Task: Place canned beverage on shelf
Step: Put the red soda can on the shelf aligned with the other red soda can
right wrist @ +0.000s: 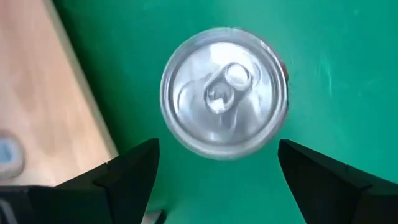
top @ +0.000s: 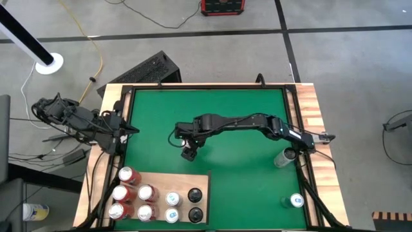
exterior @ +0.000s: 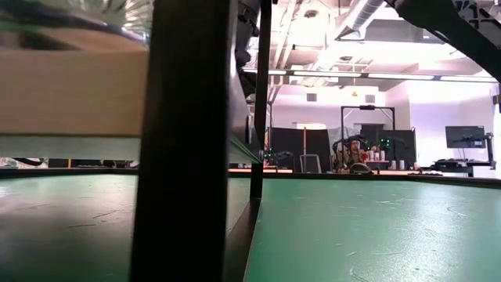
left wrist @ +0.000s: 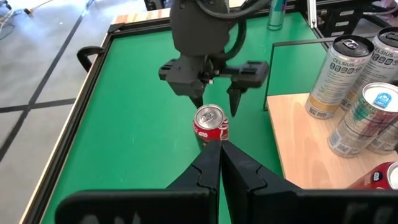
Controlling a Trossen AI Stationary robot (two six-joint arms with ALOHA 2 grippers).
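A red canned beverage [left wrist: 211, 122] stands upright on the green mat, its silver top [right wrist: 224, 93] facing up. My right gripper [left wrist: 216, 107] hangs open just above it, pointing steeply down, with one finger on either side of the can's top and clear of it. In the high view this gripper [top: 188, 152] hides the can. The shelf [top: 193, 180], a pale wooden board, lies at the mat's near left corner, close beside the can. My left gripper [left wrist: 221, 163] is shut and waits at the table's left edge [top: 119, 133].
Several upright cans stand on the shelf: red ones [top: 129, 174] at its left, white-topped [top: 172, 198] and dark ones [top: 194, 195] further right. Two more cans [top: 283, 157] [top: 295, 202] stand near the mat's right edge. A black frame borders the mat [top: 212, 109].
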